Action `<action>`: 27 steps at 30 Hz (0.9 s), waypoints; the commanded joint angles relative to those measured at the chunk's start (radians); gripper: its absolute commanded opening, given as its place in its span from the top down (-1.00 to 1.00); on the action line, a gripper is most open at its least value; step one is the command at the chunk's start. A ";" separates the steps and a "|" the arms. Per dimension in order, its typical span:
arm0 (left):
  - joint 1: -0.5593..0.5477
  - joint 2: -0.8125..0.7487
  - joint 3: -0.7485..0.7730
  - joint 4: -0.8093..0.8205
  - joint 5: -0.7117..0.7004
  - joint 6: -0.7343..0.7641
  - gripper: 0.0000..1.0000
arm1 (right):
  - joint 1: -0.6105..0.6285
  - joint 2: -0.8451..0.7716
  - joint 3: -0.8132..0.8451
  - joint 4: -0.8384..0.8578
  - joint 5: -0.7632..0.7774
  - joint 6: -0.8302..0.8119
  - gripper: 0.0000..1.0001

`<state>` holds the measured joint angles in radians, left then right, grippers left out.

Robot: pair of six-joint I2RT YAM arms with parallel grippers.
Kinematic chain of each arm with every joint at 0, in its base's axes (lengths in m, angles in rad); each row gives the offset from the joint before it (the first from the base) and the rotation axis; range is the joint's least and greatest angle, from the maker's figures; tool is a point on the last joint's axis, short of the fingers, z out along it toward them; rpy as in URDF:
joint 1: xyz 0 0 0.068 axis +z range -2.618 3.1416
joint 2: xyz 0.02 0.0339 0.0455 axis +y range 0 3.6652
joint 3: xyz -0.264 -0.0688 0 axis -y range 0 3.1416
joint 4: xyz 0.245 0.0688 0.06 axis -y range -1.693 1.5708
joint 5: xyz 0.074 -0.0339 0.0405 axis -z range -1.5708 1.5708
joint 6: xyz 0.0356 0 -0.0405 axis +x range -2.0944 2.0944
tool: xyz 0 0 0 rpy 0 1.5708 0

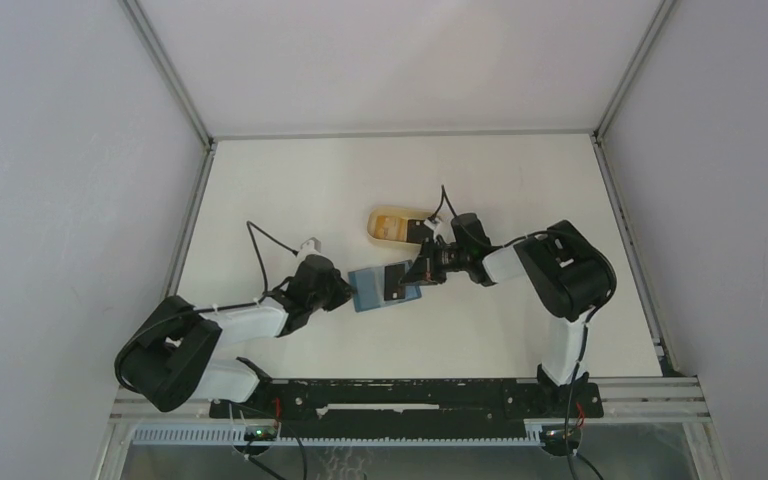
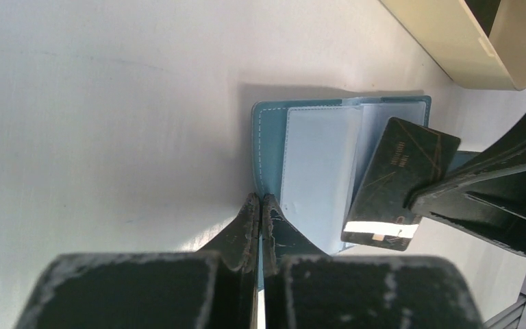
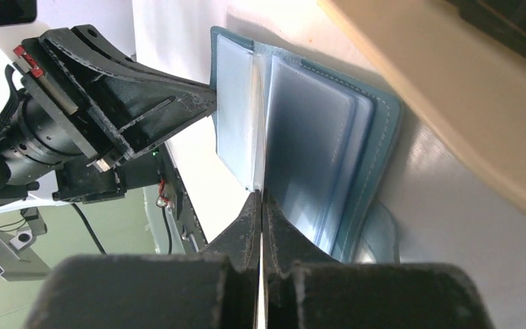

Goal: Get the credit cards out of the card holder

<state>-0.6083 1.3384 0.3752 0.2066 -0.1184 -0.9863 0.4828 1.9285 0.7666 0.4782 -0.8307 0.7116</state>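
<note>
The teal-blue card holder (image 1: pixel 368 291) lies open on the white table, its light blue sleeves showing in the left wrist view (image 2: pixel 318 164) and the right wrist view (image 3: pixel 308 151). My left gripper (image 1: pixel 348 290) is shut on its left edge (image 2: pixel 260 202). My right gripper (image 1: pixel 412 272) is shut on a dark credit card with gold lines (image 2: pixel 398 179), held tilted over the holder's right half. In the right wrist view my right gripper (image 3: pixel 260 199) holds that card edge-on, so it hardly shows. I cannot tell whether the card's end is still in a sleeve. Other cards are hidden.
A beige oval tray (image 1: pixel 392 225) stands just behind the holder, close to my right gripper; its wall shows in the left wrist view (image 2: pixel 452 48) and the right wrist view (image 3: pixel 452 103). Grey walls enclose the table on three sides.
</note>
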 commanded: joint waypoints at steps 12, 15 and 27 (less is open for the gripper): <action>0.000 0.025 -0.007 -0.139 0.034 0.132 1.00 | -0.190 -0.327 0.080 -0.370 0.064 -0.169 1.00; 0.000 0.006 0.009 -0.161 0.031 0.153 1.00 | -0.202 -0.315 0.157 -0.442 0.112 -0.181 1.00; 0.000 -0.066 0.053 -0.228 0.011 0.202 1.00 | -0.236 -0.150 0.455 -0.594 0.170 -0.151 1.00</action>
<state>-0.6083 1.2816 0.3988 0.0906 -0.0940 -0.8406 0.2665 1.7306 1.1522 -0.0589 -0.6861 0.5632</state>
